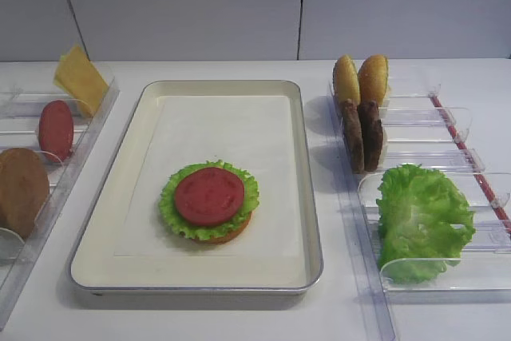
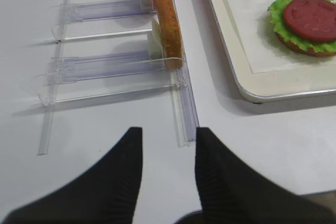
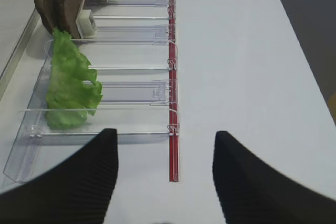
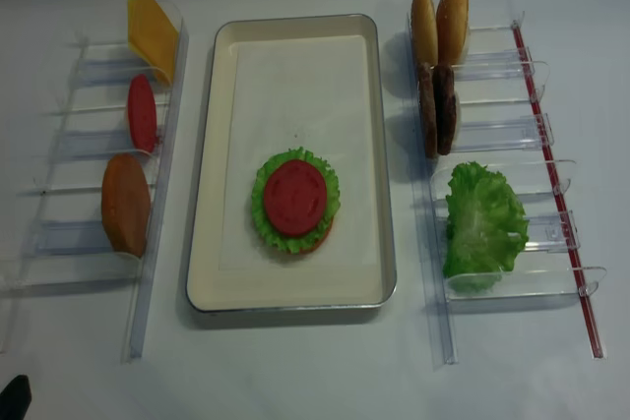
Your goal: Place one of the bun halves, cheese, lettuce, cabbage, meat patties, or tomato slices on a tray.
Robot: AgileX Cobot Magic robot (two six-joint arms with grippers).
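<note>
On the tray [image 1: 307,197], a tomato slice [image 1: 209,196] is seen lying on lettuce [image 1: 247,197] over a bun half [image 1: 233,235]. More stock is held upright in the side racks: meat patties [image 1: 362,135] (stiff, grainy, probably light), best pinched across the thin edge. The left gripper [image 2: 167,174] and right gripper [image 3: 165,174] are both seen parted and empty, raised over the counter [image 3: 247,51].

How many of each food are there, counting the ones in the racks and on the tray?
Tomato slices: 2 (rack, tray)
Lettuce: 2 (rack, tray)
Meat patties: 2
Cheese: 2
Bun halves: 4 (two in right rack, one in left rack, one under the stack)
Total: 12
</note>
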